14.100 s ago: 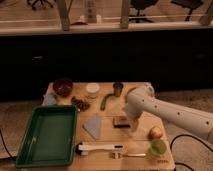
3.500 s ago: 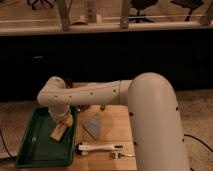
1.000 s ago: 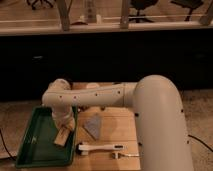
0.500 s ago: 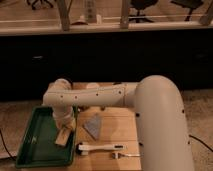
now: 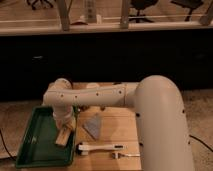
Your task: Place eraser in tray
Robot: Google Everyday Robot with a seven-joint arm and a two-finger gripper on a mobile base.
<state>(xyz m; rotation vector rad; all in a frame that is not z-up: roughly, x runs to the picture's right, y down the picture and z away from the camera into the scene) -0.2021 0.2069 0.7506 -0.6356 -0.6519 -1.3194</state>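
The green tray (image 5: 31, 142) lies at the left of the wooden table. The eraser (image 5: 63, 136), tan face up, is at the tray, near its right rim. My gripper (image 5: 68, 124) is at the eraser's far end, at the end of the white arm that reaches in from the right. I cannot tell whether the gripper touches the eraser.
A grey-blue triangular cloth (image 5: 93, 125) lies on the table right of the tray. A long white-handled tool (image 5: 100, 148) lies near the front edge. My bulky white arm (image 5: 160, 125) hides the right half of the table.
Earlier the eraser was carried from the table's middle over to the tray. Over the last second it stays near the tray's right rim, and the arm has barely moved.
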